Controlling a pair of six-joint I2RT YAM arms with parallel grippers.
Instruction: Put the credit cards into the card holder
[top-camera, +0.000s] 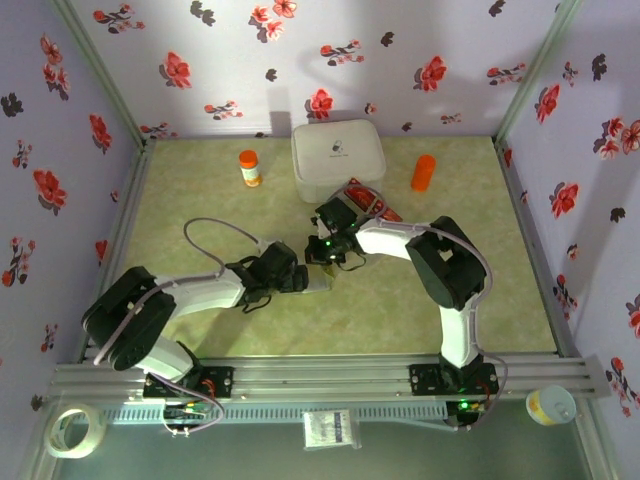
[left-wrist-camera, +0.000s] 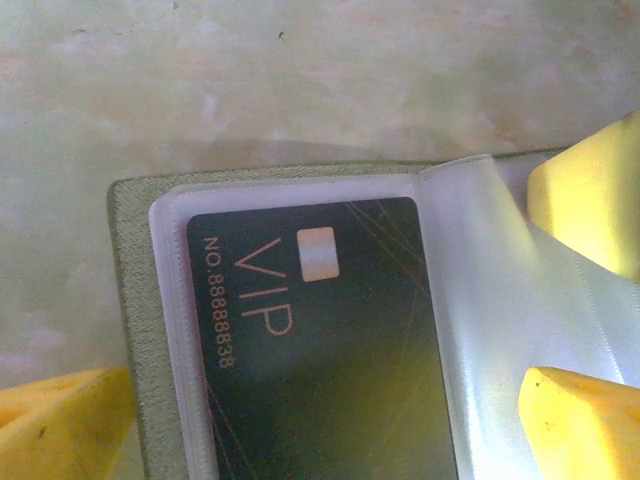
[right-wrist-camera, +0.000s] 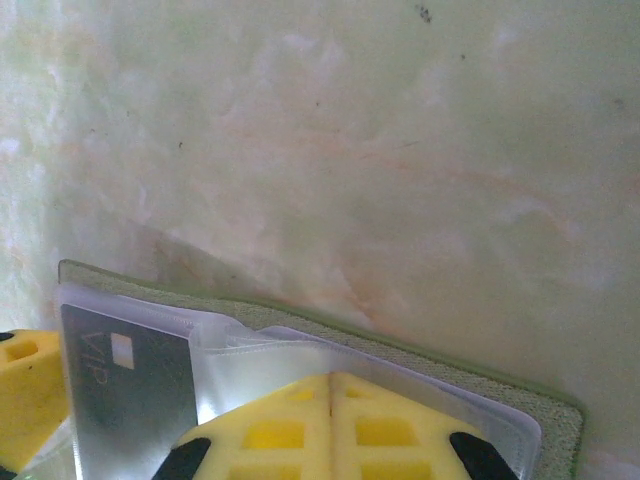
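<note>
Resting inside one green card holder (left-wrist-camera: 130, 320), one dark credit card (left-wrist-camera: 330, 370)

A dark card (left-wrist-camera: 330, 370) marked VIP is held in a clear sleeve (left-wrist-camera: 480, 300) of the green card holder (left-wrist-camera: 125, 330), which is laid open on the table (left-wrist-camera: 300, 80) and flanked by the widely parted fingers (left-wrist-camera: 60, 425) of the left gripper (left-wrist-camera: 320, 385).

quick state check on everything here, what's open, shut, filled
card holder, open flat on the table
black VIP card, tucked in a clear sleeve
white box, lid shut
orange-capped bottle, upright
left jaws, open astride the holder
right jaws, shut, tips over the holder
</note>
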